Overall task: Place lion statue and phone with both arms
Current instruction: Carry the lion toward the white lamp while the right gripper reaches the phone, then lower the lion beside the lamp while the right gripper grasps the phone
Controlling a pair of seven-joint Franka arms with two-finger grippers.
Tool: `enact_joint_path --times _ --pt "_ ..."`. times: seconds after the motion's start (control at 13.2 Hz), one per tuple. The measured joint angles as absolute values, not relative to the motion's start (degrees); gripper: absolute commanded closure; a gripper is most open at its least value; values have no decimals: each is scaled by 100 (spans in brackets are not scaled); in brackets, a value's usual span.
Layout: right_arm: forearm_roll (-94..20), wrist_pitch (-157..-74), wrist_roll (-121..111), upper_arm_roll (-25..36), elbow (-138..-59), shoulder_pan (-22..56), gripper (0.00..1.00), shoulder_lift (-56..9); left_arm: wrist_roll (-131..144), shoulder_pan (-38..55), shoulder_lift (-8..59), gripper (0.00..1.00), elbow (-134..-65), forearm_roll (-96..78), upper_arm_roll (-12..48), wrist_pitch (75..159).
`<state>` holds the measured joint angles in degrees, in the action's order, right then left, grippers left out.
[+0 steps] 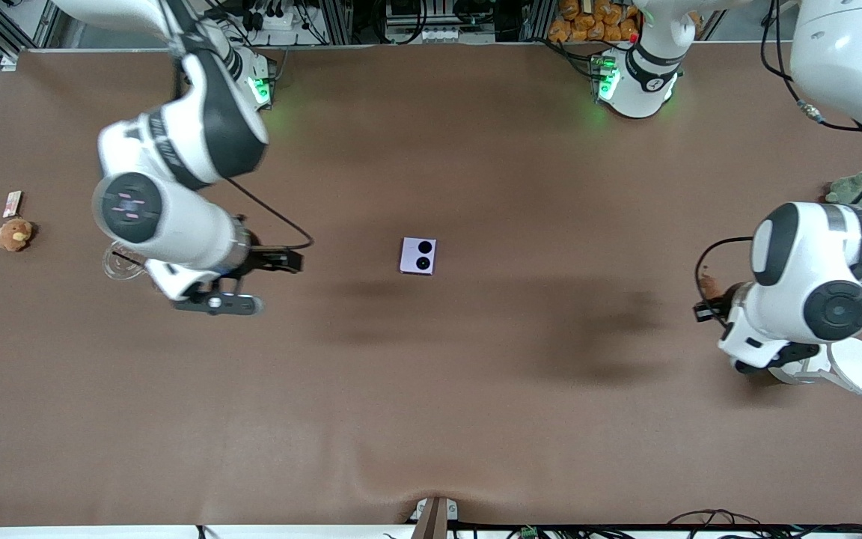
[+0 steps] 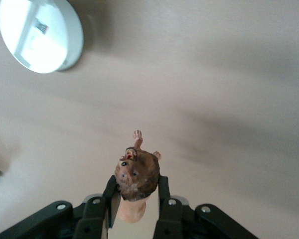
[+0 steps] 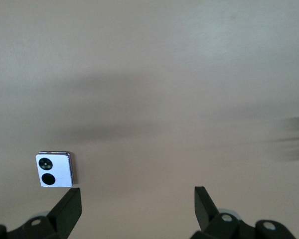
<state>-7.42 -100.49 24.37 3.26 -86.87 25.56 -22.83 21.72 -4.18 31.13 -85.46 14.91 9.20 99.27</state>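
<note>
The phone (image 1: 418, 256) lies flat mid-table, pale lavender, with its two black camera circles facing up. It also shows in the right wrist view (image 3: 55, 169). My right gripper (image 1: 270, 281) is open and empty above the table, beside the phone toward the right arm's end; in its wrist view (image 3: 136, 195) the phone sits just off one fingertip. My left gripper (image 1: 706, 298) is shut on the lion statue (image 1: 709, 285) above the table toward the left arm's end. In the left wrist view the brown lion statue (image 2: 137, 172) sits head-up between the fingers (image 2: 111, 191).
A round white lidded container (image 1: 861, 367) stands next to the left arm, also in the left wrist view (image 2: 40, 35). A green plush toy (image 1: 850, 187) lies by the left arm. A tan plush toy (image 1: 14, 234), a small box (image 1: 12, 202) and a clear stemmed glass (image 1: 118, 262) lie toward the right arm's end.
</note>
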Motion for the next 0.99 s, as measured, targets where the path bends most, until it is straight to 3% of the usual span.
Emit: enact_joint_path --times 0.38,0.99 --pt "-902 -10652 2496 327 -8692 3140 0 -2995 1263 -960 3429 100 -8576 1692 921 10675" --pt "-1167 -12048 3115 327 -8705 3852 0 -4035 1101 -1046 4172 100 -8317 1942 898 11370"
